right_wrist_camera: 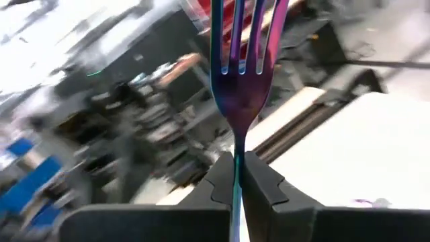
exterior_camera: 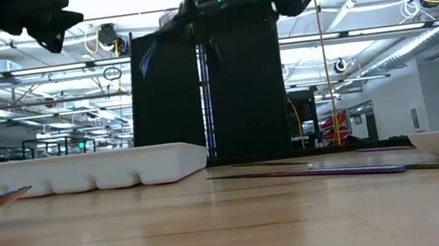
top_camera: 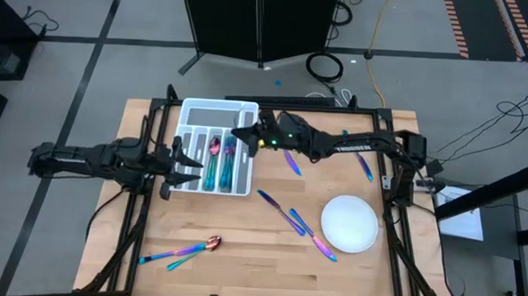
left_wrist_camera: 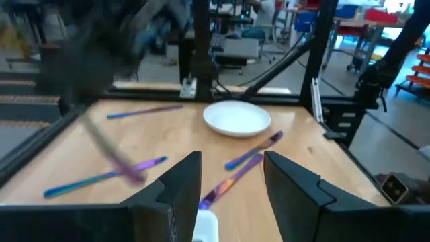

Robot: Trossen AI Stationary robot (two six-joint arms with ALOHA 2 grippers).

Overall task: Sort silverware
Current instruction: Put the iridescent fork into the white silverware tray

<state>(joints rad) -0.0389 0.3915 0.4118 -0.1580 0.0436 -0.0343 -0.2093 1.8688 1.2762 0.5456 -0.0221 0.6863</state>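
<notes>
Right wrist view: right gripper point(right_wrist_camera: 235, 176) fingers clenched on a fork point(right_wrist_camera: 240, 64) above the tray point(top_camera: 194, 114). Left gripper point(left_wrist_camera: 232, 188) fingers released, empty, over the left part of the tray.

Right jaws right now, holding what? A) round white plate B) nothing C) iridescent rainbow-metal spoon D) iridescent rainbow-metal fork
D: the right wrist view shows the right gripper with its jaws shut on the handle of an iridescent rainbow-metal fork, tines pointing away from the camera.
</notes>
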